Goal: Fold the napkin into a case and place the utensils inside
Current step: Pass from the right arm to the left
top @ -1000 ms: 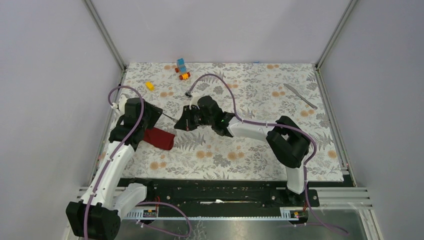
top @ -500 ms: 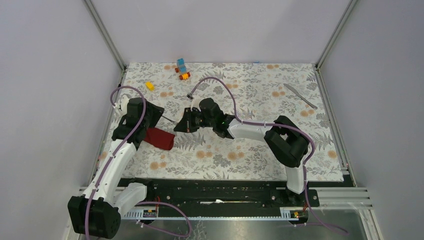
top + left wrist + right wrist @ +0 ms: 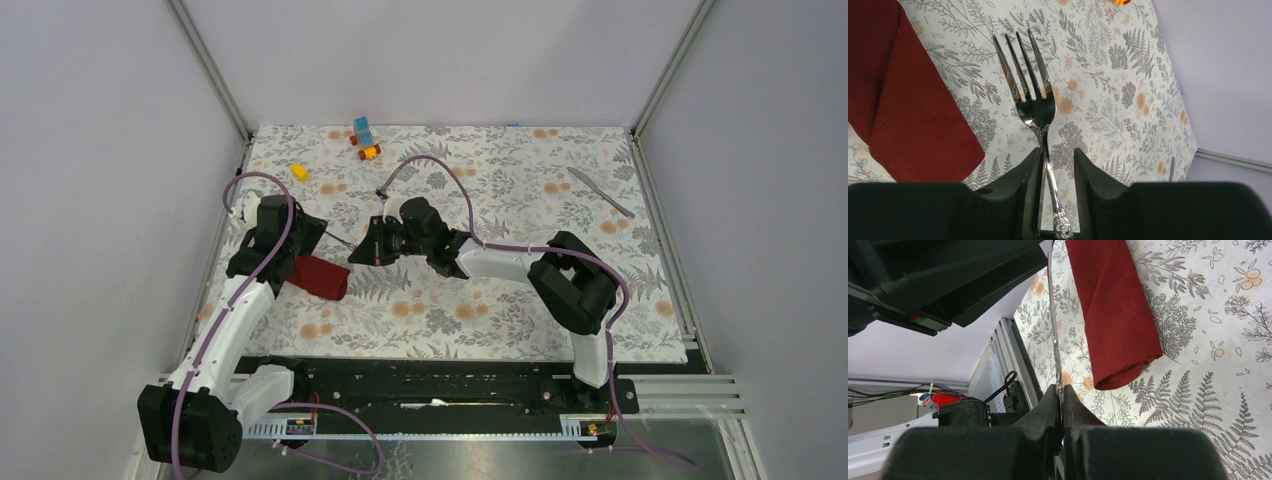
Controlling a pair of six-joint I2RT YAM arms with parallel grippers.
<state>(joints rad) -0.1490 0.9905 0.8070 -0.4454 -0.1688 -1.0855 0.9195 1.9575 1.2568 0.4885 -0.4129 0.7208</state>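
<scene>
The napkin lies folded as a narrow dark red case at the table's left, by my left arm. Just beyond it the silver fork hangs between both grippers. My right gripper is shut on one end of the fork. My left gripper stands open around the handle of the fork: the handle leans on one finger, with a gap to the other. In the left wrist view the tines stick out over the cloth-covered table, with the case to their left. The knife lies at the far right.
A small stack of blue and orange toy blocks sits at the far edge, with a yellow block to its left. A metal frame rail runs close along the left arm. White walls enclose the table.
My left gripper's jaws have narrowed around the fork handle. The right arm has barely moved, and the fork has stayed between the two grippers.
</scene>
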